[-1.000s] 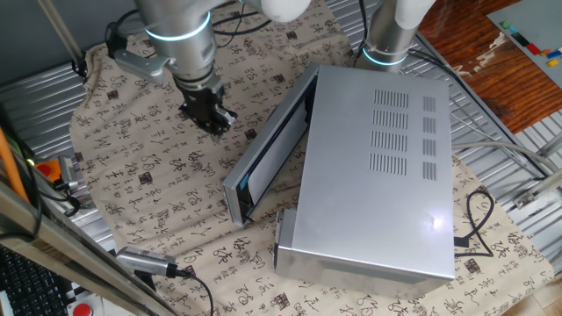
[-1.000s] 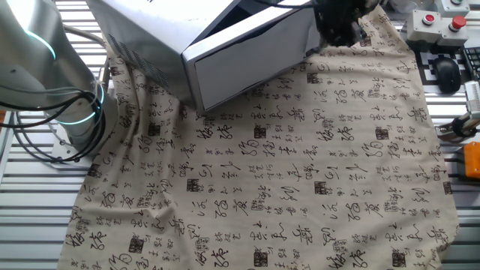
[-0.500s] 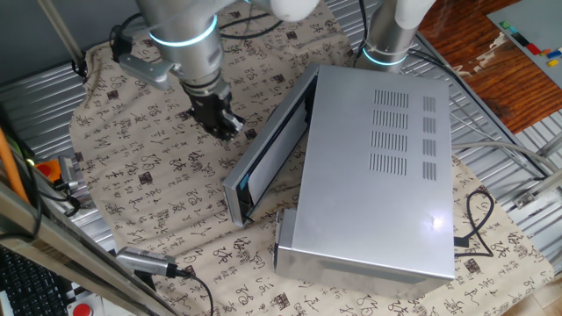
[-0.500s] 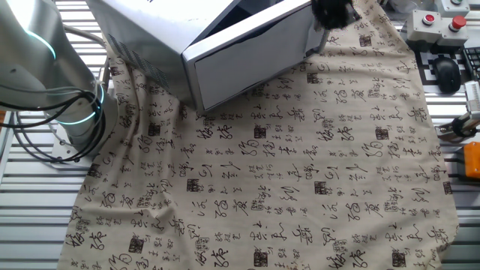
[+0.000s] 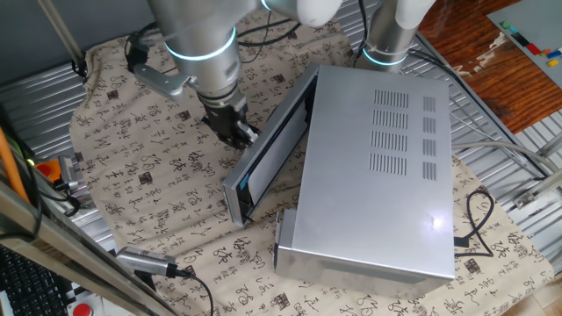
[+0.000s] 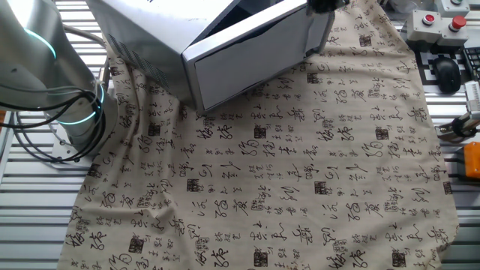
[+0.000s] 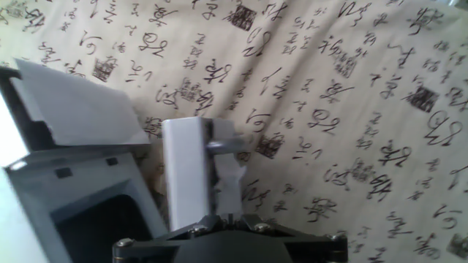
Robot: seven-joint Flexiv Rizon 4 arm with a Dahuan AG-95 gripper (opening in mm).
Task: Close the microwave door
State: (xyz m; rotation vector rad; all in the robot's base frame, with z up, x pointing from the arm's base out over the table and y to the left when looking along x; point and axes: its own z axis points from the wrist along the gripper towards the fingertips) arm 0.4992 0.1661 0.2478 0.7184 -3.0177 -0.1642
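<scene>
Hovering with fingers together and empty, the gripper (image 5: pixel 239 132) sits just beside the half-open microwave door (image 5: pixel 268 154).

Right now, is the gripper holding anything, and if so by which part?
Nothing is held. The gripper sits beside the outer face of the half-open microwave door, with its fingers close together and nothing between them.

Over the preceding second the gripper (image 5: pixel 241 132) has travelled across the patterned cloth (image 5: pixel 158 167) from a short way off to just beside the outer face of the microwave door (image 5: pixel 268 154).
</scene>
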